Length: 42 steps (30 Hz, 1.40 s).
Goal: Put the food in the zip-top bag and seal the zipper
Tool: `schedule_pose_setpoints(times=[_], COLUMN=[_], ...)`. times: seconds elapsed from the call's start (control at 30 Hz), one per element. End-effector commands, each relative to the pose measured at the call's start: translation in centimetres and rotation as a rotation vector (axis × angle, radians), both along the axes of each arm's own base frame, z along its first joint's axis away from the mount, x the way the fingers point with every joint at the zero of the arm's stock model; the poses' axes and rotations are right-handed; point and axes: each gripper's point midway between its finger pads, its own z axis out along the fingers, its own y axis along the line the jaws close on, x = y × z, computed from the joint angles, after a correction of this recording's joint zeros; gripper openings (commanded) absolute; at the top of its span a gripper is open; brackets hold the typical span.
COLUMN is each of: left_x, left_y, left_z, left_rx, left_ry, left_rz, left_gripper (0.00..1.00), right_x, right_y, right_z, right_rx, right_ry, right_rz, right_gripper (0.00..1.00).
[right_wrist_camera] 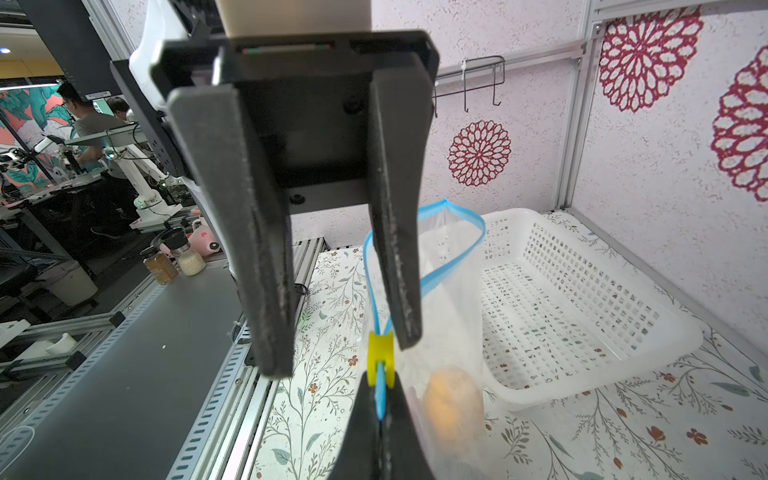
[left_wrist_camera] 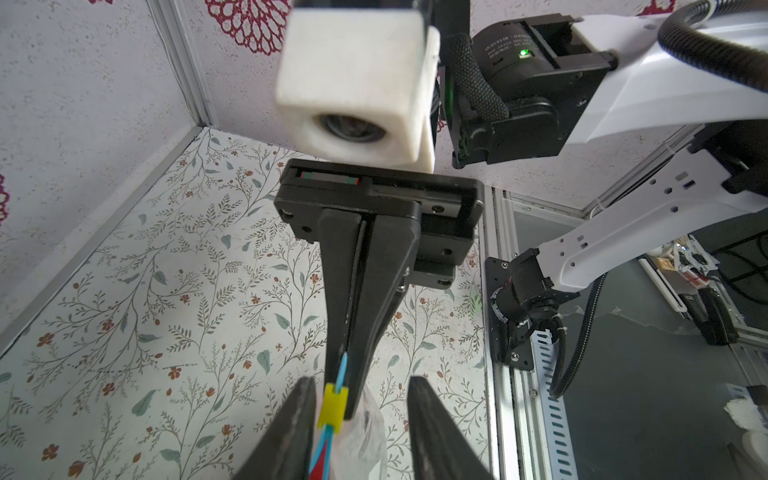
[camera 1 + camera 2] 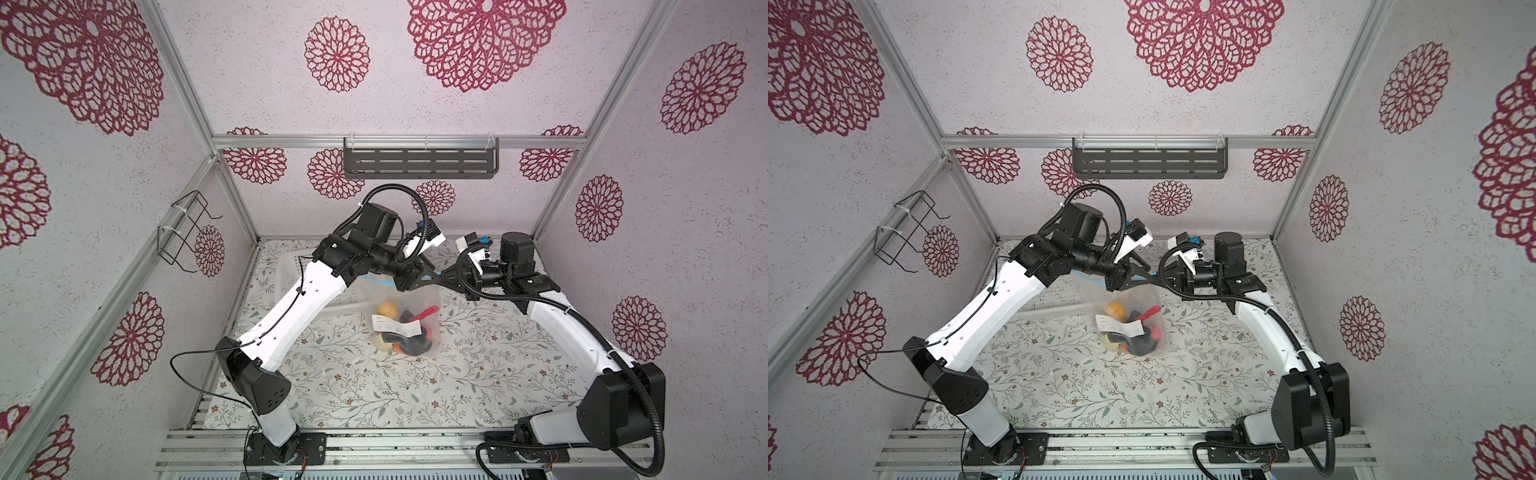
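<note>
The bag (image 3: 415, 297) hangs between the two grippers over the middle of the table (image 3: 374, 386), toward its back edge. Whether its bottom rests on the table cannot be told. The food (image 3: 405, 332) lies heaped in the bag's lower part, so loading appears complete. The basket (image 1: 582, 299) at the back left corner shows no pieces. Sealing is not done. The zipper (image 1: 478, 222) gapes in an open loop, and the yellow slider (image 1: 380, 353) sits at the end nearest the right gripper (image 1: 380, 390), whose jaws are pressed together on the blue strip. The left gripper (image 1: 340, 355) has its jaws apart, straddling the slider, one finger close beside it. Only the wrist views show the slider and both sets of jaws. Both top views show the whole heap and a white label (image 3: 1121, 326).
</note>
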Motion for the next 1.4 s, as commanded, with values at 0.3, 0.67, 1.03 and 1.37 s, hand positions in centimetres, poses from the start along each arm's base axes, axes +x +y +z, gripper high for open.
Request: schedule_pose_setpoints(times=[0.3,0.67,1.03,1.37], left_x=[0.4,0.5,0.0,-0.3], left_y=[-0.5,-0.3,0.1,0.1], left_z=[-1.3,-1.2,0.2,0.8], left_rx=[0.008,0.013,-0.016,-0.034], left_ry=[0.072,0.07,0.027,0.014], left_rz=[-0.04,-0.022,-0.031,-0.042], left_gripper=[0.45,0.32,0.36,0.44], right_x=[-1.6,-1.5,-1.4,-1.2], right_y=[-0.4,-0.4,-0.4,-0.3], right_z=[2.5,2.4,2.3,2.2], right_rx=[0.04,0.043,0.042,0.04], right_ry=[-0.079,-0.073,-0.069,-0.064], right_rz=[0.039,0.039,0.039,0.033], right_gripper=[0.0,0.0,0.0,0.0])
